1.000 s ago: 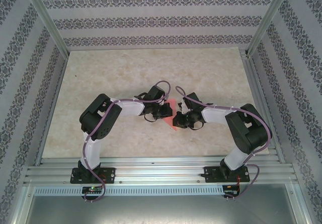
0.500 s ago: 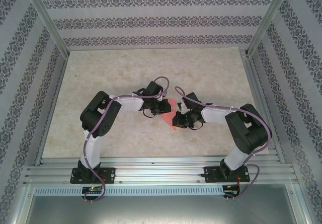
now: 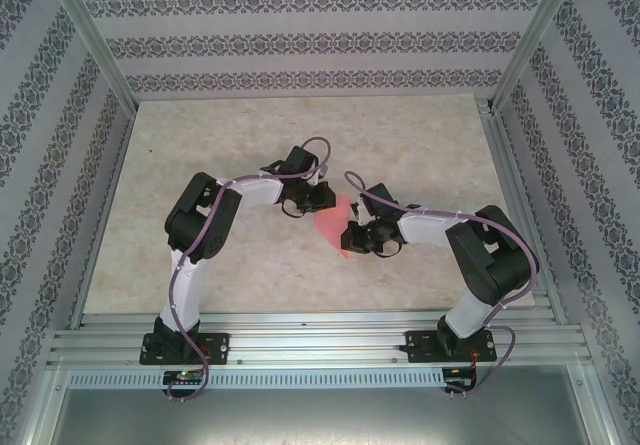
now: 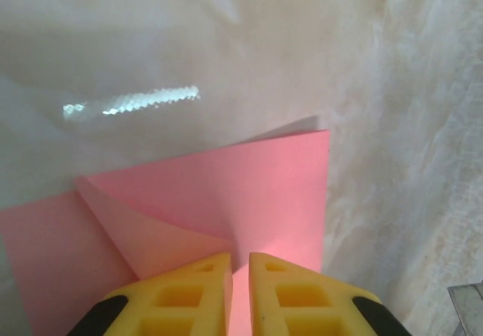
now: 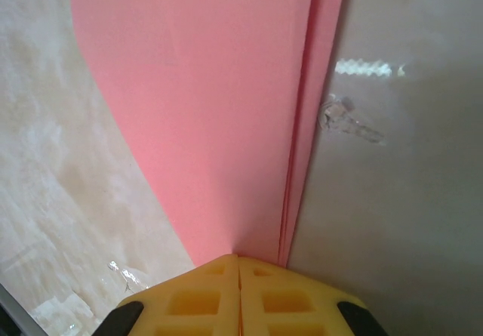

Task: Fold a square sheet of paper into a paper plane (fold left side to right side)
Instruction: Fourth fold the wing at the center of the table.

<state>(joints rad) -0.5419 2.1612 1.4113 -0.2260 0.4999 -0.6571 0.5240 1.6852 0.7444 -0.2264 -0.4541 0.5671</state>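
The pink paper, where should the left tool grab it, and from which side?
Probably grip the pink paper at its folded flap's free edge, coming low from the left tool's near side: that layer lifts off the table, leaving a gap to slip under.

Your sheet of paper [image 4: 249, 192] plain salmon-pink, your left pincer [image 4: 240, 268] and right pincer [image 5: 238, 269] yellow over black, bench [image 3: 240, 135] mottled cream, walls [image 3: 300, 45] white with grey floral bands.
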